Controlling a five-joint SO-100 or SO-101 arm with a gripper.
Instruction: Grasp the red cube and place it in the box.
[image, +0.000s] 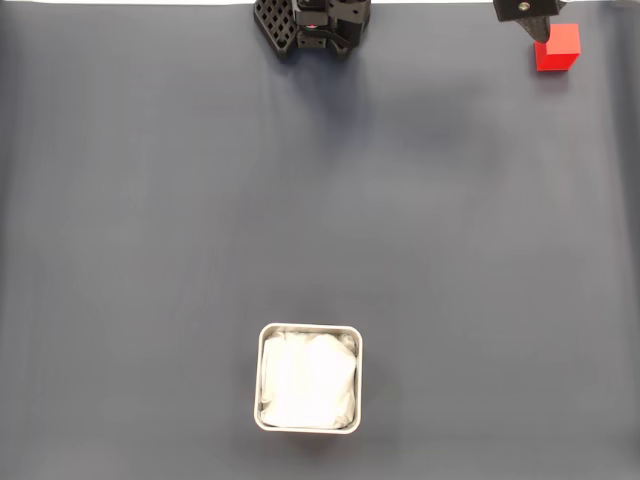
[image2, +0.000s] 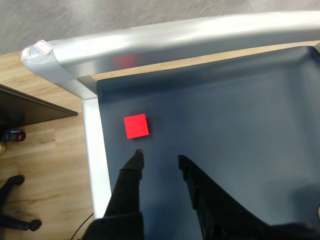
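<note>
**Gripper above cube, box far off**

While the gripper (image2: 160, 157) is held with fingers spread and nothing between them, the red cube (image2: 136, 125) is seen just beyond the tips, left of centre in the wrist view, on the dark mat (image2: 225, 115). The box (image: 308, 377) is seen at bottom centre of the fixed view, the red cube (image: 557, 48) at upper right.

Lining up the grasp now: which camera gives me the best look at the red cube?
The wrist view: the red cube lies whole and unblocked on the dark mat, just beyond the open hand, near the metal edge. The fixed view shows the cube small at the top right corner, with a dark arm part beside it.
</note>
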